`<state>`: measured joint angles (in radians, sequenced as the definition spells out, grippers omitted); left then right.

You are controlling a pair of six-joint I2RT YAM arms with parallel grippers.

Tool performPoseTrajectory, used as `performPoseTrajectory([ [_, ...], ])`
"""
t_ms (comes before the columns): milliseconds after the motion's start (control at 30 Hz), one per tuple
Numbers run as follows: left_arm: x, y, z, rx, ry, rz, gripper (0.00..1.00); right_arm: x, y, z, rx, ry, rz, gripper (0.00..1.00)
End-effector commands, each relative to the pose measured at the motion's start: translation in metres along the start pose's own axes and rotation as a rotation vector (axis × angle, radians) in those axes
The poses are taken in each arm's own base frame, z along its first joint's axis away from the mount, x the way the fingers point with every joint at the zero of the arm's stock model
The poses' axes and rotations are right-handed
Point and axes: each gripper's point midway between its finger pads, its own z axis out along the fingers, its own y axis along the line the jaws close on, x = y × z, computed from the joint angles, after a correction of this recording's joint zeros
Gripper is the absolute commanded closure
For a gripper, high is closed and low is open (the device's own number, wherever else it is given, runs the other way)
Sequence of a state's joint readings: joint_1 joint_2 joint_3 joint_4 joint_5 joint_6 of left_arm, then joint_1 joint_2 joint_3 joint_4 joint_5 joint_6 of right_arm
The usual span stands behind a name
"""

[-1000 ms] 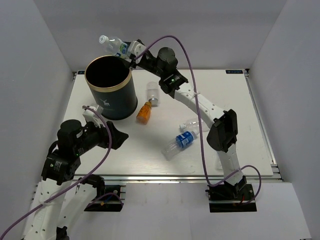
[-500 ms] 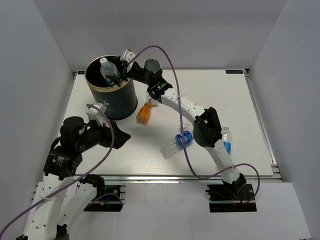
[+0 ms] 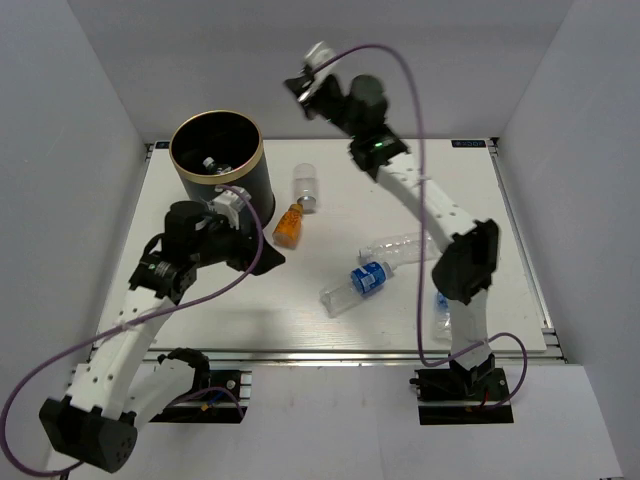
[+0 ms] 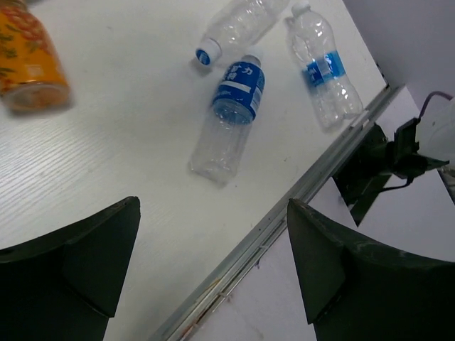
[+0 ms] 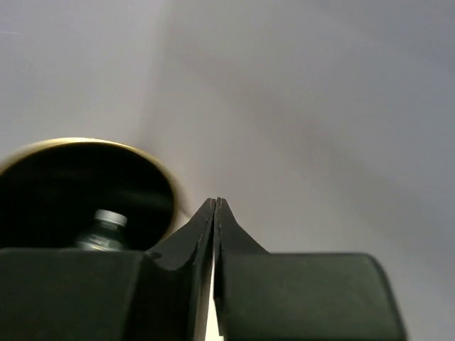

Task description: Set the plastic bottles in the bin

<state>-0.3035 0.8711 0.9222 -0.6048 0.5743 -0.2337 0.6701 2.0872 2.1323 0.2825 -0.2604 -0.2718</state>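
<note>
My right pincer is clenched on nothing, high against the back wall. The bin stands below it to the left, with one bottle inside. My left pincer gapes wide and empty over the tabletop. A blue-labelled bottle lies just ahead of it, and the orange bottle is off to the side.

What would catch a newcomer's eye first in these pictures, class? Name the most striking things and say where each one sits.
The dark green bin with its gold rim stands at the table's far left corner, a bottle cap showing inside. The right pincer, shut and empty, hangs high before the back wall. An orange bottle lies just right of the bin; a blue-labelled bottle lies mid-table.
</note>
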Motion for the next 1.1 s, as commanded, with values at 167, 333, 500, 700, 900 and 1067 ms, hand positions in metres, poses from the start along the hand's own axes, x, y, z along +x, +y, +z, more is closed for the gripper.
performPoseTrajectory([
  [167, 0.026, -0.044, 0.069, 0.284, 0.145, 0.080, 0.24, 0.043, -0.094, -0.213, 0.270, 0.522, 0.086, 0.44],
  [333, 0.046, -0.056, 0.107, 0.270, 0.238, 0.187, 0.08, 0.054, -0.068, -0.296, 0.251, 0.714, 0.153, 0.16],
  [500, 0.070, -0.051, 0.137, 0.132, 0.301, 0.286, 0.01, 0.061, -0.023, -0.352, 0.171, 0.748, 0.246, 0.15],
  [700, 0.074, -0.033, 0.172, -0.080, 0.276, 0.375, 0.01, 0.071, 0.003, -0.388, 0.161, 0.789, 0.323, 0.14],
  [900, 0.096, -0.031, 0.204, -0.107, 0.337, 0.413, 0.01, 0.068, 0.004, -0.401, 0.194, 0.781, 0.362, 0.14],
  [1067, 0.127, -0.037, 0.218, -0.073, 0.419, 0.437, 0.01, 0.070, 0.003, -0.404, 0.200, 0.778, 0.380, 0.14],
])
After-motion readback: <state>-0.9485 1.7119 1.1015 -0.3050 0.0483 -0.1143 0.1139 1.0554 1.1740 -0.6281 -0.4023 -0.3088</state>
